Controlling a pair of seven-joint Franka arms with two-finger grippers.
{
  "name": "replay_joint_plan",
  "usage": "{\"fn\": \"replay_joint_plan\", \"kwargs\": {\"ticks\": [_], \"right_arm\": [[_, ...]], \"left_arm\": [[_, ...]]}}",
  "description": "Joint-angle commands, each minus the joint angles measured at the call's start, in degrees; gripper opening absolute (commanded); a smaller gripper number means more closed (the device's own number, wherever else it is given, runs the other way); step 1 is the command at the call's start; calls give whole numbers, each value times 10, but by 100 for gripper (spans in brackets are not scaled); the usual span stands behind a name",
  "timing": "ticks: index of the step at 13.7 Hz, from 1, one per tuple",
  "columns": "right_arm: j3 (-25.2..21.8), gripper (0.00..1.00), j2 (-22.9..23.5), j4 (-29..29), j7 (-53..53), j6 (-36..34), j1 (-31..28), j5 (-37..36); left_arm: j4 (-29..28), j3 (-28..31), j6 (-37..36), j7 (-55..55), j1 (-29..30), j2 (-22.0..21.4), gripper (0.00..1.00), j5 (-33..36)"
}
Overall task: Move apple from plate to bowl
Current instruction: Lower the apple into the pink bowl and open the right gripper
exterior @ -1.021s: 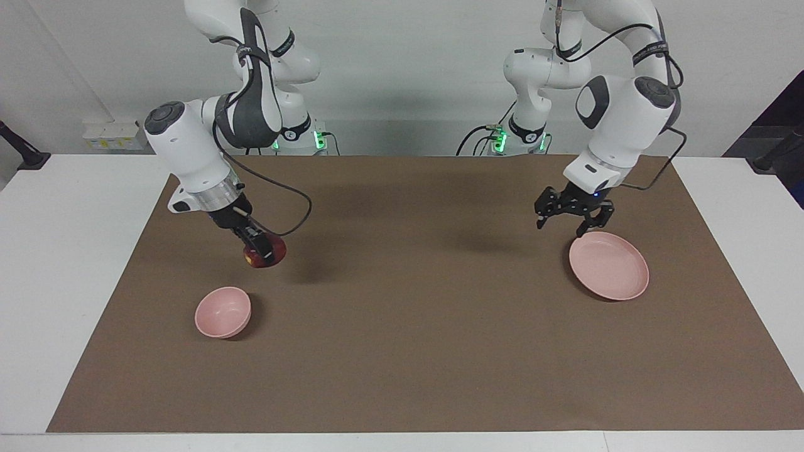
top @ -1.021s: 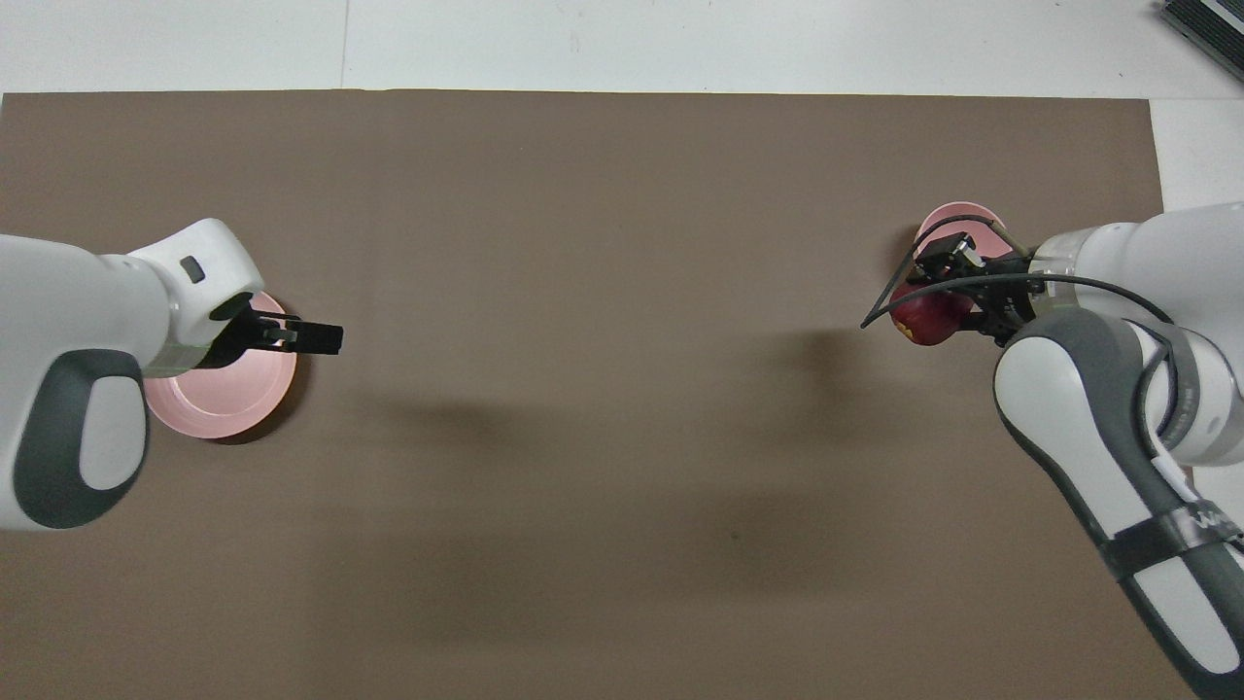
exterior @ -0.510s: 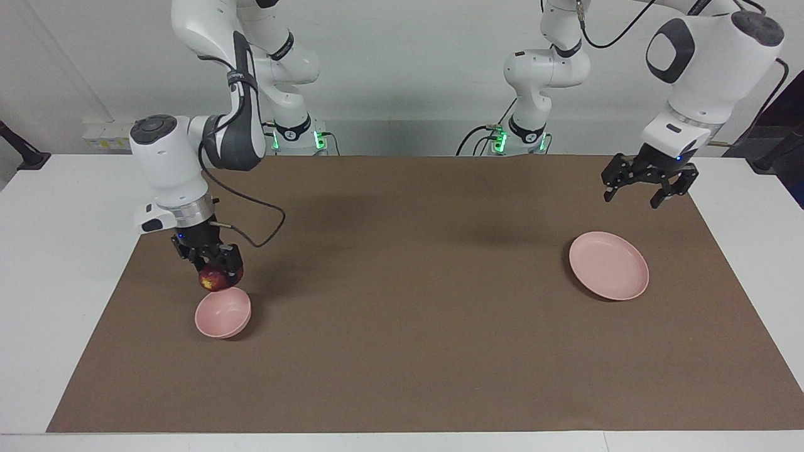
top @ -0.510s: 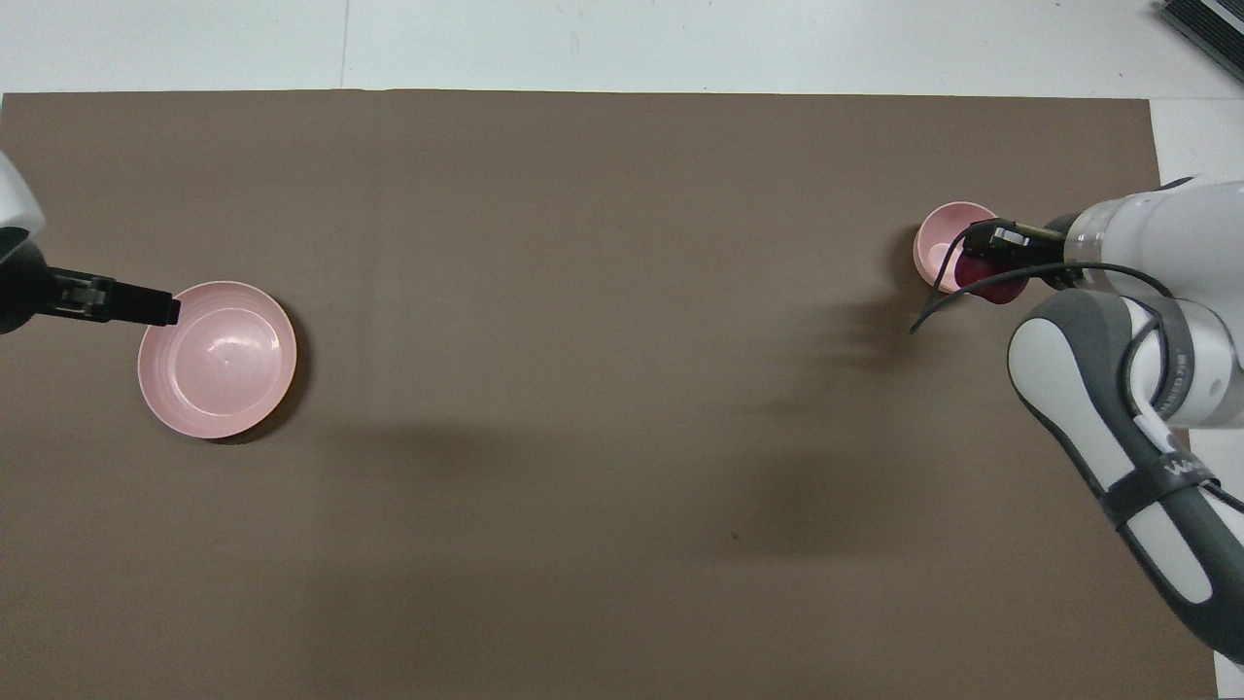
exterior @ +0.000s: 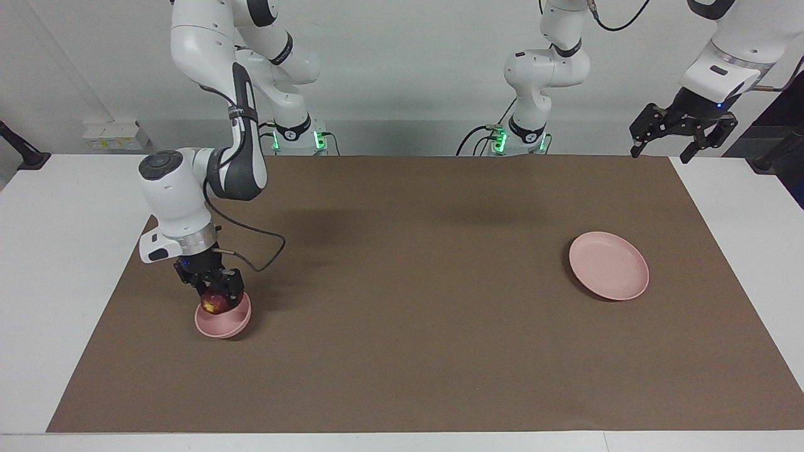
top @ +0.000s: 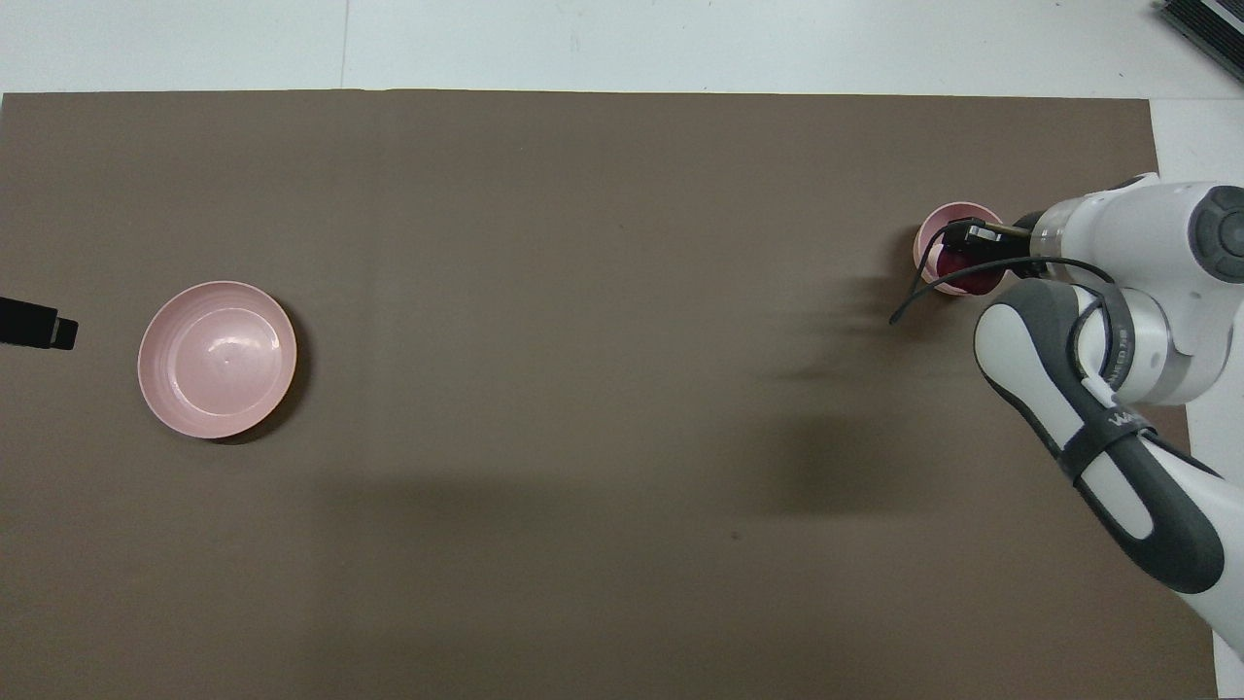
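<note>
R gripper (exterior: 210, 290) was low over the bowl (exterior: 221, 321), at the R arm's end of the brown mat (exterior: 402, 351), jaws closed on the apple (exterior: 213, 304). Apple was held just above the bowl w/ its yellow patch showing in the facing view. In the overhead view the gripper (top: 957, 245) covered most of the bowl (top: 931, 226), only a dark red bit of the apple (top: 964, 280) visible.

L gripper (exterior: 681, 129) was raised high over the mat's corner at the L arm's end, jaws spread wide w/ nothing between them. Overhead, only its black tip (top: 34, 326) showed at the frame edge.

Plate (exterior: 608, 265) lay bare on the mat toward the L arm's end, well apart from the bowl and a bit nearer the robots.
</note>
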Motion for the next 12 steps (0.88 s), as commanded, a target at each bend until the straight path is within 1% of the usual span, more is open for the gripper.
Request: {"fn": "replay_joint_plan", "kwargs": {"ticks": [1,2,4,7,8,10,12], "right_arm": [[5,48,15,12,-4,15,-11,-8],[5,99,15,19,0,18,-11,-3],[7,100,13,29,-2,12,-7,-1],[11,100,-13,38,-8,-5,-2,-4],[12,100,-21,41,-8,-21,-2,-5],[16,100,-33,73,-30,-95,-2,-3],[16,100,-38,121,-55,-184,-7,0]], "left_arm": [[13,-8,-31,1,5,-1,100,10],[12,-15,-28,-1,5,-13,100,9],[9,-17,-29,-2,4,-16,100,9],[7,-17,-22,-1,3,-16,100,8],[7,-17,-22,-1,4,-16,100,5],[7,-14,-23,-1,5,-16,100,5],[7,-10,-24,-1,6,-16,100,5]]}}
